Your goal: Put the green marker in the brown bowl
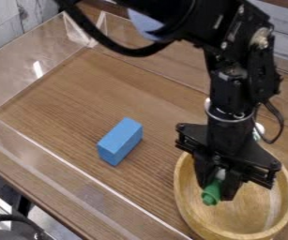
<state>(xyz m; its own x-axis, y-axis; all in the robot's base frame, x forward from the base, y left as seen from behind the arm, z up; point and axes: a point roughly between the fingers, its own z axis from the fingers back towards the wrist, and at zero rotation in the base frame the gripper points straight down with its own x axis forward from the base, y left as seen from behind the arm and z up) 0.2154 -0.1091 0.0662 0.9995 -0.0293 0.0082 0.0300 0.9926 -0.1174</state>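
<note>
The green marker (210, 196) hangs upright over the brown bowl (262, 221), its green end pointing down just above the bowl's floor. My gripper (217, 184) is shut on the green marker from above. Most of the marker's barrel is hidden between the black fingers. The wooden bowl sits at the front right of the table, directly under the black arm.
A blue rectangular block (120, 141) lies on the wooden tabletop to the left of the bowl. Clear plastic walls (34, 66) ring the work area, with a low front wall near the bowl.
</note>
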